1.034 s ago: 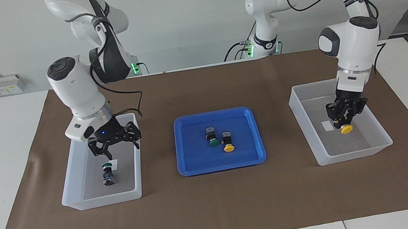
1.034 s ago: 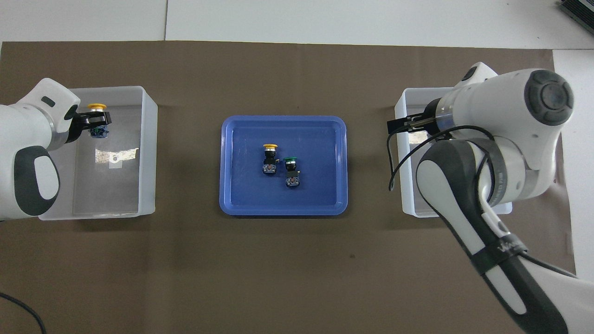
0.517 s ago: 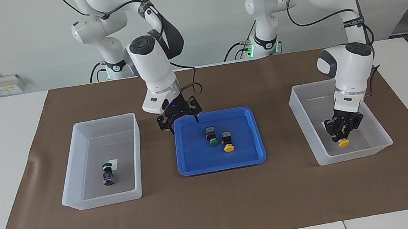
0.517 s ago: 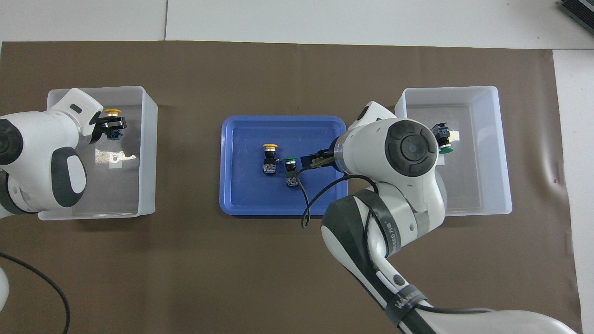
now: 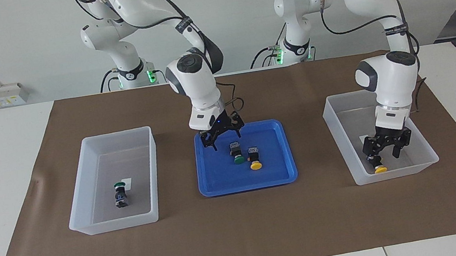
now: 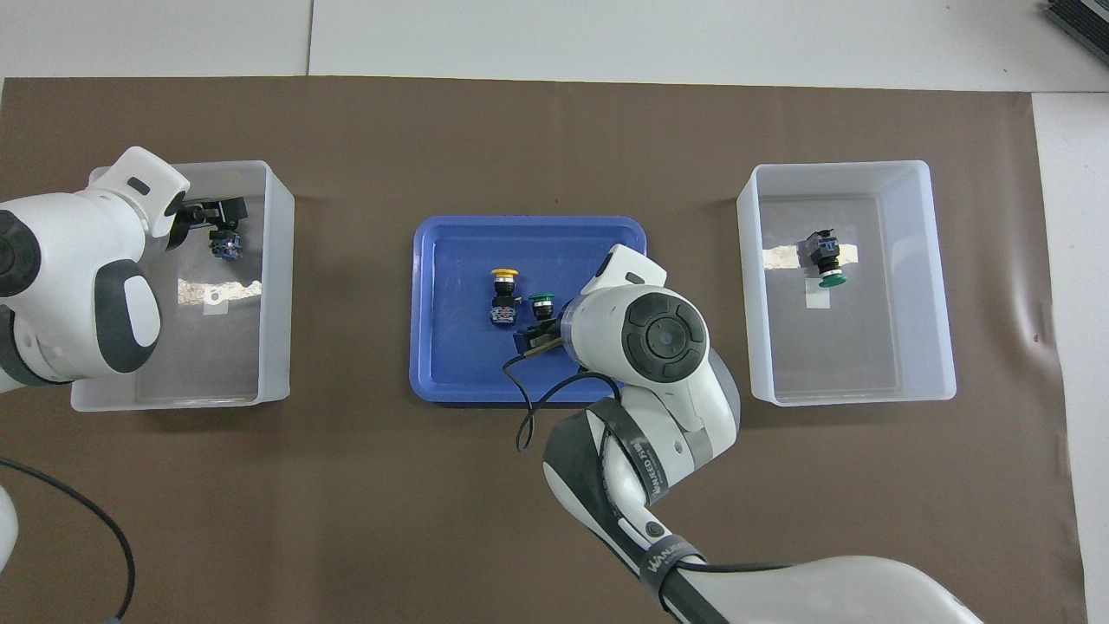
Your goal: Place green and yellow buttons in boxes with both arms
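Note:
A green button lies in the box at the right arm's end. My right gripper is open and hangs low over the blue tray, just above a green button that lies beside a yellow button. In the overhead view the right wrist covers most of that gripper. My left gripper is open inside the box at the left arm's end. A yellow button lies on that box's floor just under the fingers.
A brown mat covers the table under the tray and both boxes. A small white label lies on the floor of the box at the right arm's end.
My right gripper left its box and moved over the tray to the green button. My left gripper sank into its box and opened, and the yellow button now lies on the floor.

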Controlling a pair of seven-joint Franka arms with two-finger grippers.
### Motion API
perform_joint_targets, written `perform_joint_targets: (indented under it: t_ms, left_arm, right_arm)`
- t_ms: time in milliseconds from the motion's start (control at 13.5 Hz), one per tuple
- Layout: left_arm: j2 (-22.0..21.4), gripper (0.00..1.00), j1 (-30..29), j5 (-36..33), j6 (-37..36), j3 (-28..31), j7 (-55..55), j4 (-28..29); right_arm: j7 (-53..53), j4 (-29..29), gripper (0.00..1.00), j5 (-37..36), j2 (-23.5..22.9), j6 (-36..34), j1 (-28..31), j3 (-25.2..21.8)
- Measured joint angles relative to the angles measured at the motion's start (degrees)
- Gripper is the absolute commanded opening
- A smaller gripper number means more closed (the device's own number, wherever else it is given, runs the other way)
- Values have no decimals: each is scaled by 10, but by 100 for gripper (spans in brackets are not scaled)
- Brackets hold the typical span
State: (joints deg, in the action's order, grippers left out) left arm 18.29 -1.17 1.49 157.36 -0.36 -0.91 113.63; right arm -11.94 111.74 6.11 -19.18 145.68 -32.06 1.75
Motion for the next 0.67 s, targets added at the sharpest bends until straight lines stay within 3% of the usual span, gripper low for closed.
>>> perform_joint_targets:
  t_ms: [148, 296, 369, 443, 665]
  left_arm:
    - [-34, 100, 1, 0, -53, -2, 0, -6]
    - [-82, 100, 6, 0, -129, -9, 0, -10]
    - [-104, 100, 18, 0, -167, -12, 0, -11]
    - [-120, 100, 34, 0, -194, -13, -2, -11]
    - [-132, 100, 99, 1, -212, -16, -53, -9]
  right_arm:
    - [0, 3, 100, 0, -27, 43, -8, 0]
    - [0, 4, 35, 0, -49, 66, -9, 0]
    - [1, 4, 9, 0, -52, 67, -9, 0]
    - [1, 3, 0, 0, -52, 67, -9, -1]
    - [1, -2, 0, 0, -46, 62, -8, -1]
